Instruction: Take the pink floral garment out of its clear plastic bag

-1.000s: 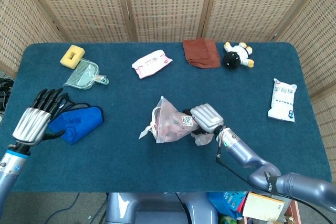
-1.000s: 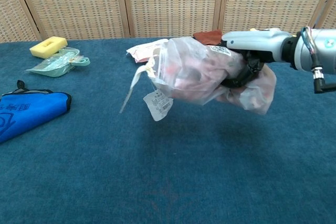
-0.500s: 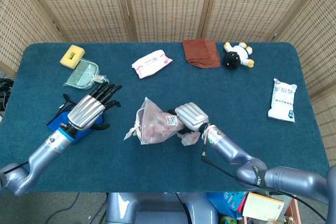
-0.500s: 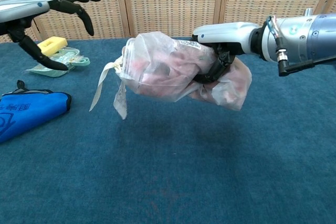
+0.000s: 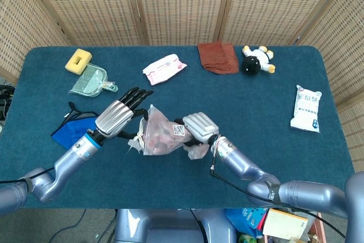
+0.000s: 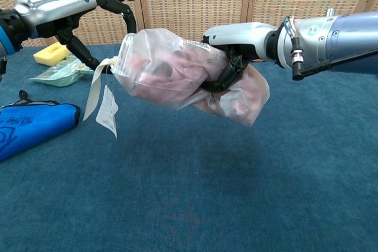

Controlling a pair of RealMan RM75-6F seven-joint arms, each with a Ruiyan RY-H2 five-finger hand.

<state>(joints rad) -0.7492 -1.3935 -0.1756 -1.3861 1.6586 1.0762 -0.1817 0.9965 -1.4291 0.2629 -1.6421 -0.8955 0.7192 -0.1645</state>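
A clear plastic bag with the pink floral garment inside hangs above the blue table. My right hand grips the bag around its middle from the right. The bag's tied mouth, with a white tag dangling from it, points left. My left hand is at that mouth end with its fingers spread above and beside the opening; I cannot tell if they touch the plastic.
A blue cloth bag lies left of the hands. At the back lie a yellow sponge, a green dustpan, a pink wipes pack, a brown cloth and a plush toy. A white packet lies right.
My left hand has swung in from the left up to the bag's mouth. My right hand has carried the bag further left and a little higher.
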